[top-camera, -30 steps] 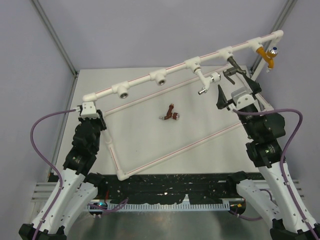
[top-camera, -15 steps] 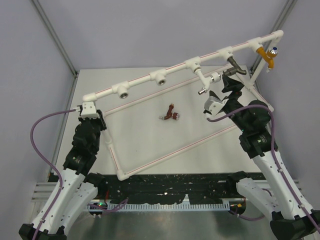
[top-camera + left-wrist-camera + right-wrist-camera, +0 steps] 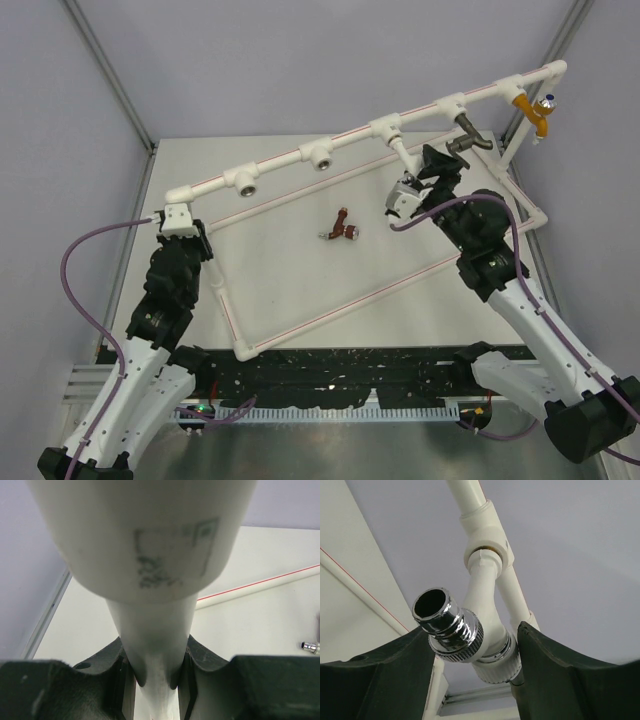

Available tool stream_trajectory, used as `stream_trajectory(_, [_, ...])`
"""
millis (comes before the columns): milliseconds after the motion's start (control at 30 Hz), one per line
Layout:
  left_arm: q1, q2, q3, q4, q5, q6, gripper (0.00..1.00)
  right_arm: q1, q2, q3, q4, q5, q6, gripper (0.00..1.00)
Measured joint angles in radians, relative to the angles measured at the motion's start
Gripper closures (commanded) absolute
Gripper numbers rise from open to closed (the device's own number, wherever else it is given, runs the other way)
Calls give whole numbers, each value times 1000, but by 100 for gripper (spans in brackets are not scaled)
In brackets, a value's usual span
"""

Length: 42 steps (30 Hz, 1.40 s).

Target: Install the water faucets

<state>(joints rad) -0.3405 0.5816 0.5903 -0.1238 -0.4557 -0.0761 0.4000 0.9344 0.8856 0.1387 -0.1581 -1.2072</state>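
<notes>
The white faucet (image 3: pixel 485 611) hangs from the pipe (image 3: pixel 285 166) between the right claw's (image 3: pixel 472 636) jaws, grip unclear. The brown faucet (image 3: pixel 341 229) lies uninstalled on the counter (image 3: pixel 290 270). The left claw (image 3: pixel 155 666) clamps the pipe.

— Faucets, counted?
— Four: white faucet (image 3: pixel 482 587), dark faucet (image 3: pixel 468 132), orange faucet (image 3: pixel 538 112), reddish-brown faucet (image 3: pixel 342 229).
— Pipe frames?
— One pipe frame (image 3: pixel 330 313).
— Open tee sockets along the top?
— Two: left socket (image 3: pixel 246 181), next socket (image 3: pixel 321 156).
— Arms?
— Two: left arm (image 3: pixel 165 290), right arm (image 3: pixel 500 270).
— Purple cables?
— Two as well: left cable (image 3: pixel 70 262), right cable (image 3: pixel 592 262).
</notes>
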Motion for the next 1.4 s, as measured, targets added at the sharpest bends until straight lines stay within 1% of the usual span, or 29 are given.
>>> stream_trajectory(33, [0,0,0,0,0,0,100,0,3,-6,16,7,19,39])
stream_trajectory(133, [0,-2,0,0,0,0,100,0,7,-29,69,13,123,52])
stream_trajectory(200, [0,-2,0,0,1,0,100,0,6,-49,116,4,242,57])
stream_trajectory(233, [0,-2,0,0,0,0,100,0,6,-62,150,-5,327,59])
stream_trajectory(267, [0,-2,0,-1,0,-1,100,-1,6,-75,185,-11,411,65])
stream_trajectory(300, [0,-2,0,-1,0,-2,100,-4,6,-89,223,-14,510,67])
stream_trajectory(333, [0,-2,0,-1,-1,-3,100,-7,6,-102,261,-15,603,72])
stream_trajectory(433, [0,-2,0,-1,0,-3,100,-17,11,-153,395,1,969,78])
stream_trajectory(500, [0,-2,0,-1,1,-2,100,-14,31,-185,501,16,1245,78])
stream_trajectory(600, [0,-3,0,-1,1,-2,100,-7,60,-219,627,95,1639,78])
stream_trajectory(667, [0,-3,0,-1,3,-2,100,10,69,-239,671,175,1863,78])
stream_trajectory(733, [0,-3,0,-1,5,0,100,36,69,-252,680,269,2078,77])
stream_trajectory(800, [0,-4,0,-2,7,1,100,66,64,-253,651,367,2274,69])
stream_trajectory(833, [0,-4,0,-2,8,2,100,74,57,-253,629,414,2365,60])
stream_trajectory(867, [0,-4,0,-2,10,2,100,90,51,-252,616,438,2411,53])
stream_trajectory(900, [-1,-4,0,-2,14,3,100,97,46,-250,601,457,2444,43])
stream_trajectory(967, [-3,-4,0,-2,15,2,100,103,26,-249,584,512,2478,30])
stream_trajectory(1033, [-3,-4,0,-2,15,1,100,101,-2,-249,586,549,2459,25])
stream_trajectory(1133, [-3,-4,0,-2,15,1,100,98,-60,-249,599,594,2380,25])
stream_trajectory(1233, [-3,-4,0,-1,15,2,100,97,-117,-274,620,623,2268,24])
stream_trajectory(1333, [-3,-3,0,-1,15,2,100,97,-181,-321,617,647,2085,21])
stream_trajectory(1400, [-3,-3,0,-1,15,1,100,96,-218,-340,602,652,1905,19])
